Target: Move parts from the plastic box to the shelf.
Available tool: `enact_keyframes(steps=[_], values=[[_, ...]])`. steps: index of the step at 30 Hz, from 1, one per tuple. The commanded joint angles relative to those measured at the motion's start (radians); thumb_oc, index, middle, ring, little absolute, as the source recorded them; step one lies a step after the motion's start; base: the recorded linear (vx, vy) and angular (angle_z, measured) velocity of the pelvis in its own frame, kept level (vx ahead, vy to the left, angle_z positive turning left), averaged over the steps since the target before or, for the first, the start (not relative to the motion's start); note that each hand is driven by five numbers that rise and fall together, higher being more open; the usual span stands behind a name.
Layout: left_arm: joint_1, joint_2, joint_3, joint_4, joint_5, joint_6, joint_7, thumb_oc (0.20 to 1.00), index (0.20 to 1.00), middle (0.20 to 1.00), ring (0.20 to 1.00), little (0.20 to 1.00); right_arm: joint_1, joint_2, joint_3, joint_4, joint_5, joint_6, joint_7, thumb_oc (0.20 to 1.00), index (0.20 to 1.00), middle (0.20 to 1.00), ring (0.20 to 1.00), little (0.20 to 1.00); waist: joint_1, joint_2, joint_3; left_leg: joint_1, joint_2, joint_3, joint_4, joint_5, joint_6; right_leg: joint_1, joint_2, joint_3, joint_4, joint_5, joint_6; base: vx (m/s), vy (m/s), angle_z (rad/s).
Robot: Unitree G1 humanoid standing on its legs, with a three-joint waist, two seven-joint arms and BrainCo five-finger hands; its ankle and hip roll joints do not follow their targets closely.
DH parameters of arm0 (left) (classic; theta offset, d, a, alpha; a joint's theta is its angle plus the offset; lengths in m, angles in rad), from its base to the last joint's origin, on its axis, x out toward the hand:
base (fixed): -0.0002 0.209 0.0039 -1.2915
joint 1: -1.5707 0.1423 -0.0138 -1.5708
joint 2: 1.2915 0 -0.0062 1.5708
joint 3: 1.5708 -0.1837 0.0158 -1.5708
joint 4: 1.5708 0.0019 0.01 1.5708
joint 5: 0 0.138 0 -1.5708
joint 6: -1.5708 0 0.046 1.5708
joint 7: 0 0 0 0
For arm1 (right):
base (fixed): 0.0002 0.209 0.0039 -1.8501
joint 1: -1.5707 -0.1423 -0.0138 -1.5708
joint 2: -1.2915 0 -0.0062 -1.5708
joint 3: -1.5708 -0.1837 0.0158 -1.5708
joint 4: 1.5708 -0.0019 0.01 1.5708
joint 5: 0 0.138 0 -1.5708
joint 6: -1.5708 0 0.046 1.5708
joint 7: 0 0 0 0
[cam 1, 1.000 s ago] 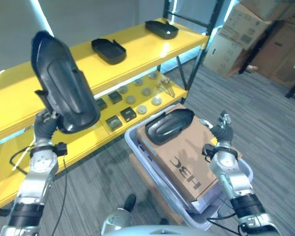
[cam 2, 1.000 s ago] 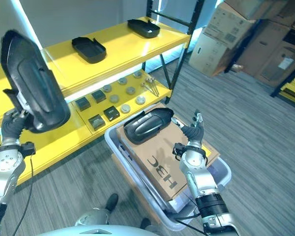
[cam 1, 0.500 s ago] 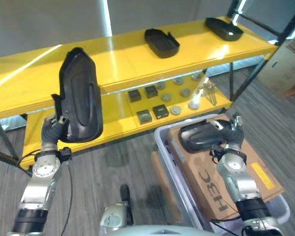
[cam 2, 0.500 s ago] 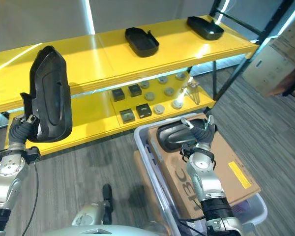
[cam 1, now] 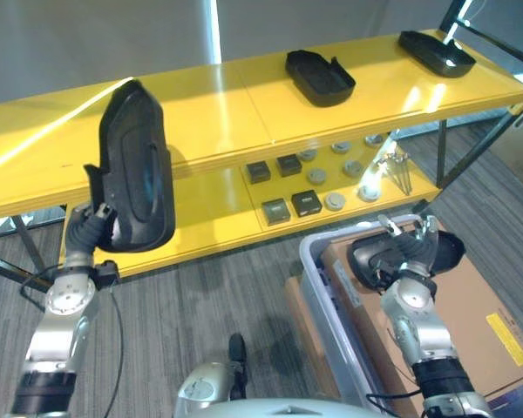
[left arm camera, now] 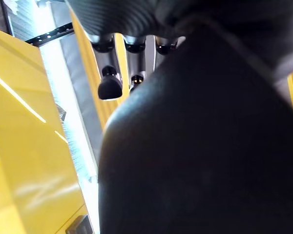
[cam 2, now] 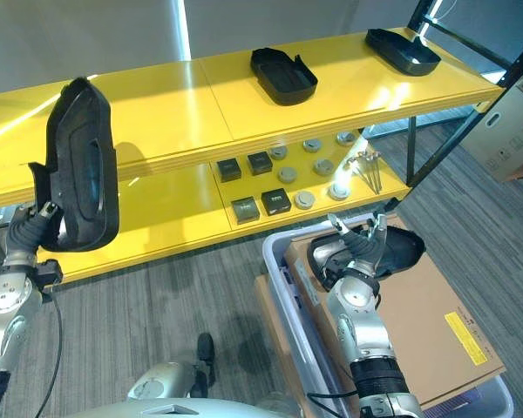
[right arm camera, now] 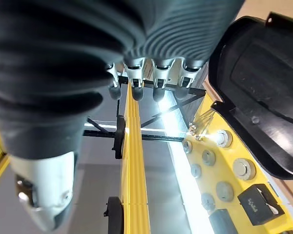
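My left hand [cam 1: 85, 233] is shut on the lower end of a large black moulded part [cam 1: 136, 165], which it holds upright in front of the yellow shelf [cam 1: 218, 113]. In the left wrist view that black part [left arm camera: 200, 146] lies close against the fingers [left arm camera: 109, 84]. A second black part [cam 2: 403, 247] lies on a cardboard box [cam 1: 497, 305] inside the plastic box [cam 1: 329, 303]. My right hand [cam 1: 411, 254] stands open right beside it, fingers [right arm camera: 136, 80] straight and holding nothing; in that wrist view the part [right arm camera: 259, 92] lies just past the hand.
Two more black parts [cam 1: 319, 77] [cam 1: 436, 52] rest on the top shelf board. Several small square and round parts [cam 1: 296, 202] lie on the lower board, with a bundle of metal pins [cam 1: 399, 170] at its right end. Grey carpet lies below.
The camera has swung left toward the shelf, so the whole picture has shifted. The part in my left hand has gone from tilted to upright. My right hand stays by the part in the box.
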Motion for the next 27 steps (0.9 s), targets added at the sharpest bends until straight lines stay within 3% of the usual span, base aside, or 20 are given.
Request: enact_keyframes(steps=[1, 2, 4, 6, 10, 15, 22, 26, 27], values=[[-0.045, 0.067, 0.018, -0.073, 0.004, -0.056, 0.039, 0.200, 0.200, 0.200, 0.200, 0.200, 0.008, -0.016, -0.042, -0.068, 0.033, -0.092, -0.003, 1.000, 1.000, 1.000, 1.000, 1.000, -0.053, 0.025, -0.021, 0.073, 0.070, -0.133, -0.026, -0.054, -0.083, -0.247, 0.081, 0.153, 0.142, 0.265, 0.006, 0.10, -0.066, 0.67], [-0.070, 0.072, 0.003, -0.065, -0.002, -0.043, 0.059, 0.200, 0.200, 0.200, 0.200, 0.200, 0.019, -0.011, -0.061, -0.072, 0.040, -0.092, 0.022, 1.000, 1.000, 1.000, 1.000, 1.000, -0.091, 0.009, -0.003, 0.080, 0.060, -0.149, -0.004, -0.066, -0.089, -0.282, 0.152, 0.196, 0.035, 0.265, -0.002, 0.17, -0.159, 0.56], [-0.089, 0.054, -0.006, -0.070, 0.018, -0.034, 0.063, 0.200, 0.200, 0.200, 0.200, 0.200, 0.027, -0.010, -0.089, -0.089, 0.057, -0.082, 0.041, 1.000, 1.000, 1.000, 1.000, 1.000, -0.118, -0.015, 0.001, 0.095, 0.052, -0.176, 0.008, -0.094, -0.099, -0.246, 0.195, 0.237, -0.222, 0.250, -0.007, 0.21, -0.240, 0.32], [-0.079, 0.039, -0.018, -0.078, 0.028, -0.054, 0.071, 0.200, 0.200, 0.200, 0.200, 0.200, 0.034, -0.009, -0.109, -0.100, 0.058, -0.073, 0.051, 1.000, 1.000, 1.000, 1.000, 1.000, -0.138, -0.037, 0.010, 0.113, 0.049, -0.204, 0.031, -0.127, -0.095, -0.241, 0.226, 0.285, -0.320, 0.294, 0.003, 0.18, -0.208, 0.82], [-0.058, -0.018, -0.035, -0.102, 0.049, -0.054, 0.053, 0.200, 0.200, 0.200, 0.200, 0.200, 0.027, -0.031, -0.146, -0.084, 0.079, -0.033, 0.074, 1.000, 1.000, 1.000, 1.000, 1.000, -0.133, -0.057, -0.027, 0.140, 0.104, -0.182, -0.008, -0.103, -0.131, -0.119, 0.234, 0.254, -0.477, 0.263, -0.021, 0.18, -0.210, 0.39], [-0.075, -0.048, -0.059, -0.113, 0.037, -0.023, 0.058, 0.200, 0.200, 0.200, 0.200, 0.200, 0.003, -0.058, -0.146, -0.087, 0.089, -0.004, 0.053, 1.000, 1.000, 1.000, 1.000, 1.000, -0.131, -0.066, -0.068, 0.126, 0.148, -0.141, -0.032, -0.083, -0.162, -0.060, 0.252, 0.237, -0.576, 0.259, -0.045, 0.10, -0.138, 0.23], [-0.043, -0.057, -0.046, -0.131, 0.043, -0.016, 0.049, 0.200, 0.200, 0.200, 0.200, 0.200, 0.014, -0.059, -0.156, -0.096, 0.061, 0.008, 0.073, 1.000, 1.000, 1.000, 1.000, 1.000, -0.132, -0.058, -0.085, 0.111, 0.181, -0.125, -0.028, -0.068, -0.187, -0.042, 0.260, 0.222, -0.581, 0.237, -0.066, 0.07, -0.068, 0.12], [-0.027, -0.054, -0.027, -0.126, 0.038, -0.027, 0.069, 0.200, 0.200, 0.200, 0.200, 0.200, 0.022, -0.069, -0.160, -0.107, 0.047, 0.018, 0.096, 1.000, 1.000, 1.000, 1.000, 1.000, -0.139, -0.057, -0.090, 0.103, 0.187, -0.115, 0.020, -0.074, -0.192, -0.047, 0.259, 0.225, -0.561, 0.219, -0.076, 0.06, -0.019, 0.02], [-0.018, -0.053, -0.014, -0.121, 0.036, -0.041, 0.071, 0.200, 0.200, 0.200, 0.200, 0.200, 0.025, -0.078, -0.163, -0.100, 0.041, 0.019, 0.105, 1.000, 1.000, 1.000, 1.000, 1.000, -0.138, -0.058, -0.085, 0.075, 0.189, -0.110, 0.103, -0.051, -0.194, -0.047, 0.261, 0.225, -0.545, 0.209, -0.088, 0.05, -0.037, -0.01]])
